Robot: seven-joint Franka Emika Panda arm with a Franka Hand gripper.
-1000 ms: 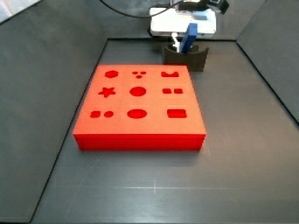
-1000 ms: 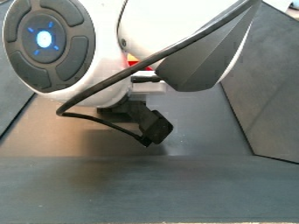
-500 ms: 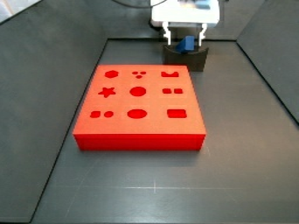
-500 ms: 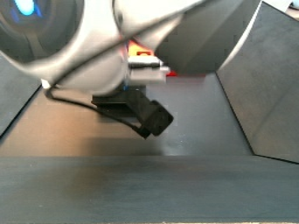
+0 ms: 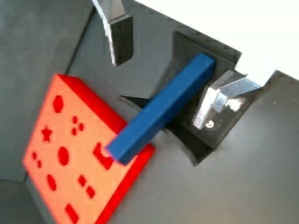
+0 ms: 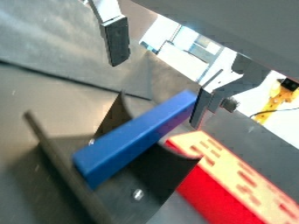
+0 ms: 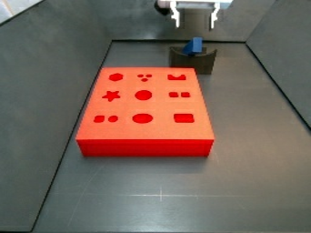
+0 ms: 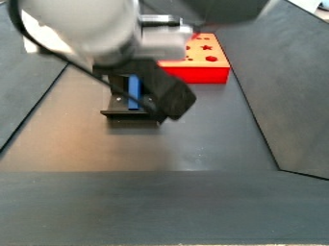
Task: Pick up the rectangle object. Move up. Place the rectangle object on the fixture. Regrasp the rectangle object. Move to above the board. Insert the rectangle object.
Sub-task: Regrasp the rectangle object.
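While the large flat red-orange board with shaped cut-outs lies in mid-floor, the small dark grey fixture beyond its far edge holds the blue rectangular bar, leaning in the notch. Above it hangs the gripper, its silver fingers spread wide and empty. A regrasp descending off-centre could nudge the tilted bar out of the notch.

dark grey matte floor between sloped dark side walls, bright background beyond
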